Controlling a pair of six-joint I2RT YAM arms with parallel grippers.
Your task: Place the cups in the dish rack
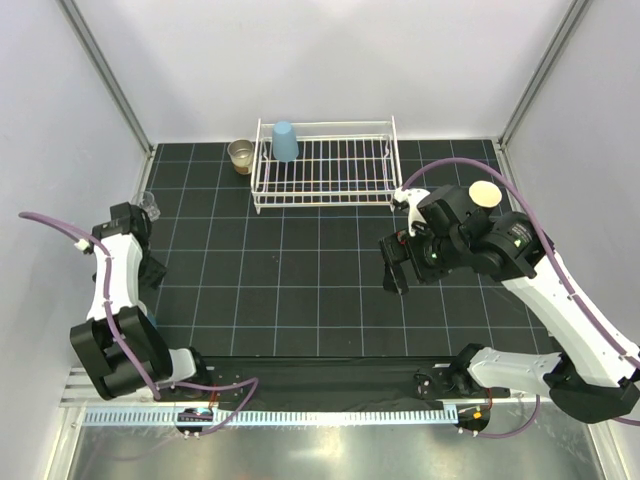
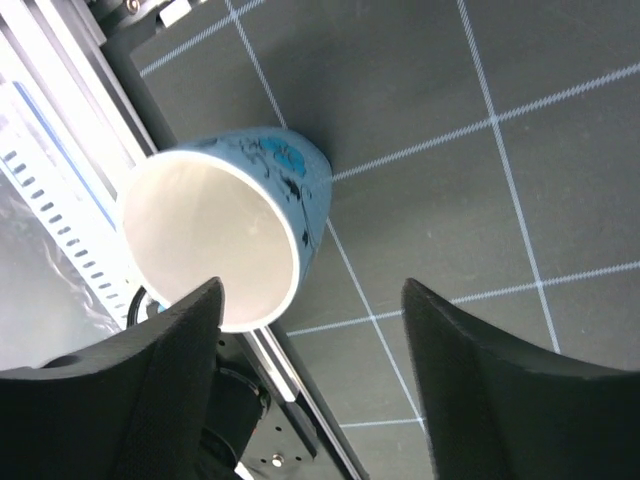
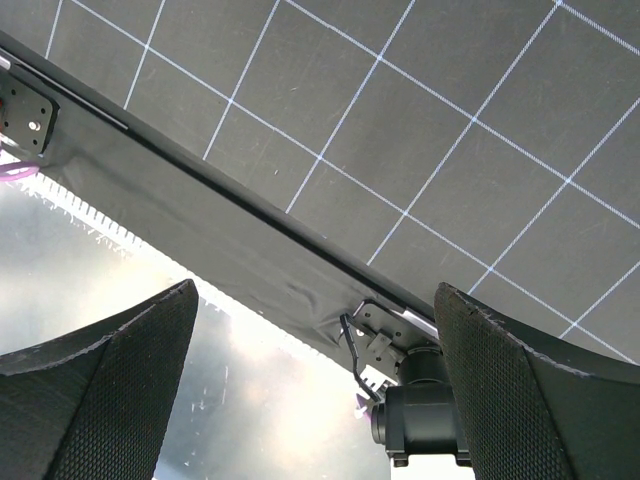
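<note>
The left claw point(image 2: 312, 300) is spread about the teal mug point(image 2: 230, 225), which stands upright on the bench point(image 2: 500, 200) near the front edge, mouth toward the wrist camera. One finger point(image 2: 150, 370) sits at the rim and the other is well clear, so nothing is pinched yet. It is probably lining up for a grip. The right claw point(image 3: 315, 330) hangs spread and empty. In the dish rack point(image 1: 320, 197) a light blue tumbler point(image 1: 285, 140) stands mouth-down, likely to drain — the tan cup point(image 1: 240, 155) sits just beside the rack, outside it.
</note>
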